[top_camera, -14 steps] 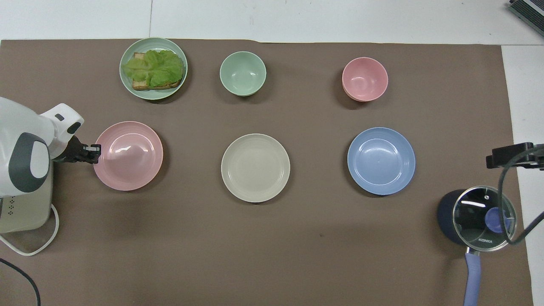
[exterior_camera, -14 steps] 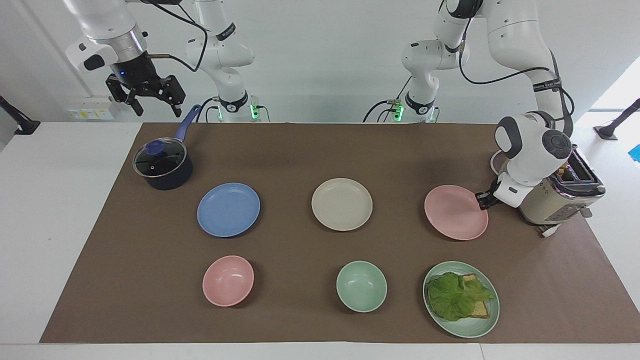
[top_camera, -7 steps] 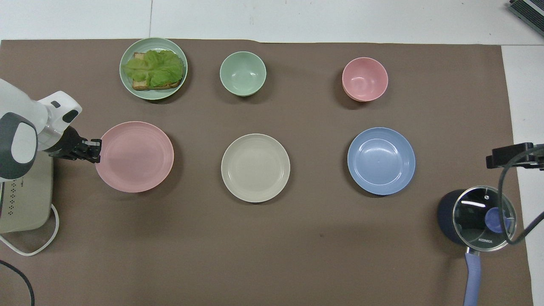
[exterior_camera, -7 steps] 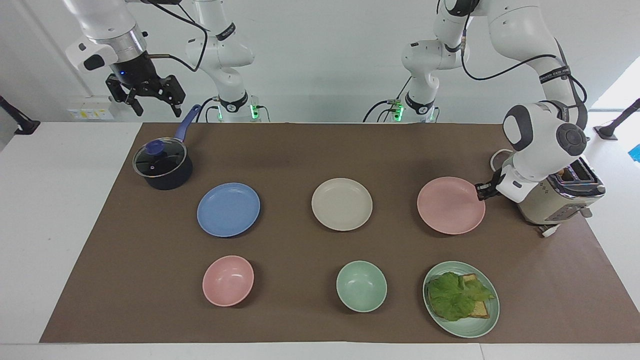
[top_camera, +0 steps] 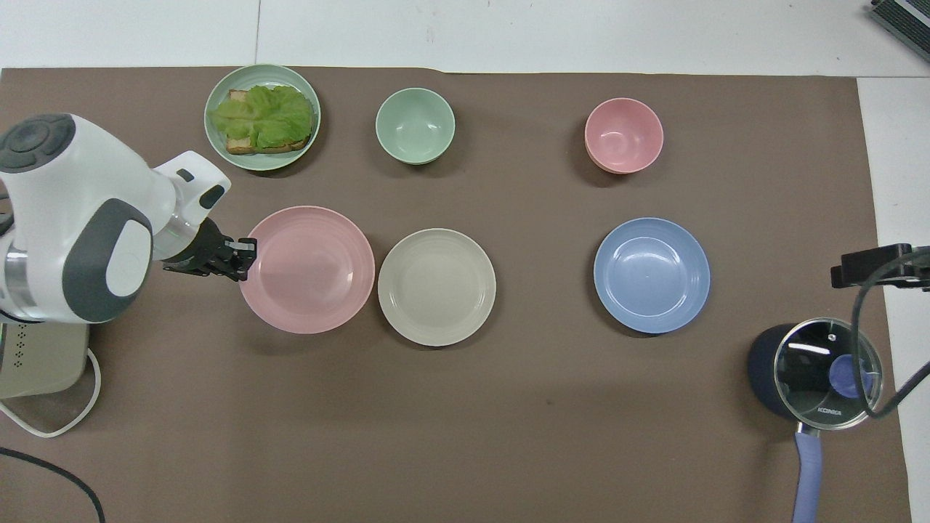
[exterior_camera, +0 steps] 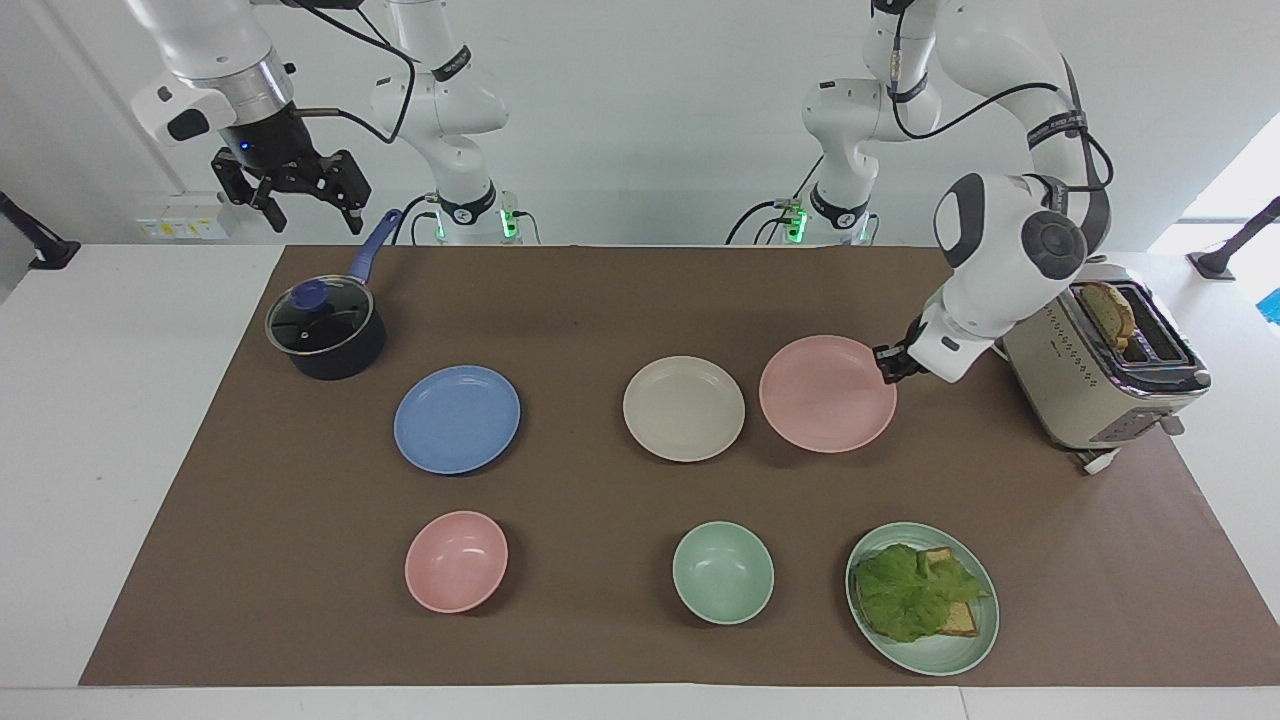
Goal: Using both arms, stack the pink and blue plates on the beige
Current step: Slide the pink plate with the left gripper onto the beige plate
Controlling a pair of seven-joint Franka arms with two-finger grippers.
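Left end effector [exterior_camera: 886, 364] clamps the pink plate [exterior_camera: 826, 393] by its rim, raised beside the beige plate [exterior_camera: 684, 408] at mid-bench. Edge grip: plate may tilt or slip, or clip the beige rim. Right end effector [exterior_camera: 300, 190] open, waiting above the saucepan [exterior_camera: 325, 334]; blue plate [exterior_camera: 457, 418] untouched.

The left arm reaches down from its base in a tall arch, with the forearm angled low over the worktop [exterior_camera: 600, 300] and the wrist tilted sideways. The left pincer [exterior_camera: 888, 362] is clamped on the rim of the pink plate [exterior_camera: 825, 395], carrying it clear of the worktop. The right arm waits, raised at its own end of the worktop, wrist pointing down. The right pincer [exterior_camera: 305, 205] hangs in the air with its fingers spread apart and grips nothing.
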